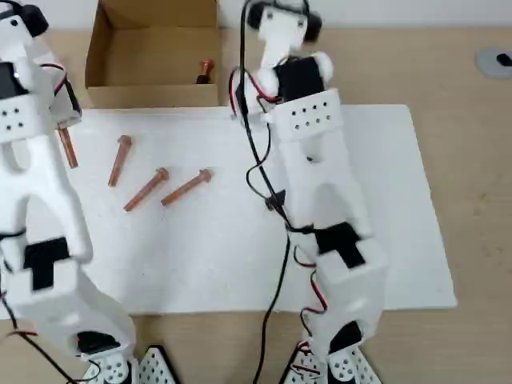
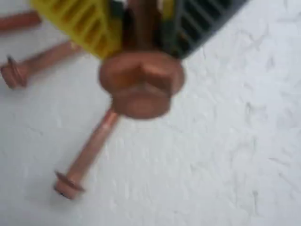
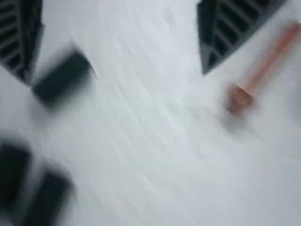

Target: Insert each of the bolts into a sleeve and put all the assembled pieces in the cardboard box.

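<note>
My left gripper (image 2: 141,33) is shut on a copper bolt (image 2: 141,84), its hex head towards the camera, held above the white mat. In the high view this held bolt (image 1: 68,148) hangs at the mat's left edge under the left arm. Three loose bolts (image 1: 120,160) (image 1: 146,189) (image 1: 187,186) lie on the mat beside it. My right gripper (image 3: 117,66) is open over the mat, with a black sleeve (image 3: 61,77) near one finger and a bolt (image 3: 263,70) beyond the other. Two more sleeves (image 3: 14,174) (image 3: 47,197) lie close by. The cardboard box (image 1: 100,56) holds one assembled piece (image 1: 206,72).
The white mat (image 1: 400,200) covers part of the wooden table. The box stands at the back, just behind the mat's far edge. The right arm (image 1: 308,120) stretches over the mat's middle, with its cables (image 1: 260,176) hanging alongside. A grey object (image 1: 494,62) sits at the far right.
</note>
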### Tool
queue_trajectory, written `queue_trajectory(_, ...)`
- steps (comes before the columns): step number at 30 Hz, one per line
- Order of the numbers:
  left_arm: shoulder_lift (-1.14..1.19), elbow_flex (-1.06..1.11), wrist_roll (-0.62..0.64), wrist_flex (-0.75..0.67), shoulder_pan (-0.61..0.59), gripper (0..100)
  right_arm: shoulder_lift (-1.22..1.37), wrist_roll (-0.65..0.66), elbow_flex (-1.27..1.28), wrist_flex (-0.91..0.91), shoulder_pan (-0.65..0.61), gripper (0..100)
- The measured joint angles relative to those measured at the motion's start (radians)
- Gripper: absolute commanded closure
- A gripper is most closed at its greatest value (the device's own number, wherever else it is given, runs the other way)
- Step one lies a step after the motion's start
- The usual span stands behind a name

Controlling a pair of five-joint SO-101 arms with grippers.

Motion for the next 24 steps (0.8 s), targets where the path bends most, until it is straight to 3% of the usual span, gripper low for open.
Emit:
queue_trajectory(7,-0.275,0.359,-0.014,-0.160,0.069,99,-0.038,-0.132,0.404,-0.115,0.000,73.1)
queue_trajectory(17,-0.853,1.019,-0.014,-0.462,0.196,99,-0.040,-0.219,0.562,-0.247,0.000,73.1)
queue_trajectory(24,-1.112,1.224,-0.014,-0.526,0.196,99,-0.040,-0.281,0.753,-0.414,0.000,73.1)
